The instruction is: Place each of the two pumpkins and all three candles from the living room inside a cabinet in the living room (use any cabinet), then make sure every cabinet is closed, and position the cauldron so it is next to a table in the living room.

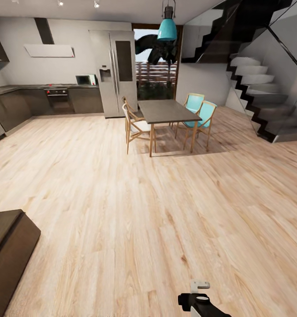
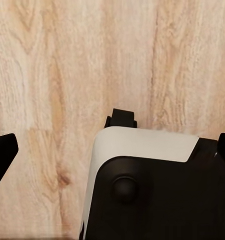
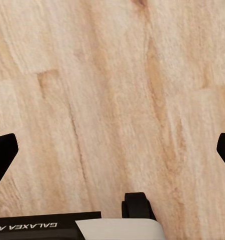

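Both claws hang spread and empty over bare wood floor (image 1: 135, 229), no pumpkin, candle or cauldron visible, so the task looks barely begun

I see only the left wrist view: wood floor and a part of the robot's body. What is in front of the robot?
Observer: The head view shows a grey dining table far ahead, with wooden chairs around it; two chairs have turquoise seats.
Operator: Is some dark furniture near us?
Observer: Yes, the corner of a low dark brown cabinet stands at the near left of the head view.
Operator: Is the right gripper holding something?
Observer: No. In the right wrist view the right gripper is open, its fingertips far apart over bare wood floor.
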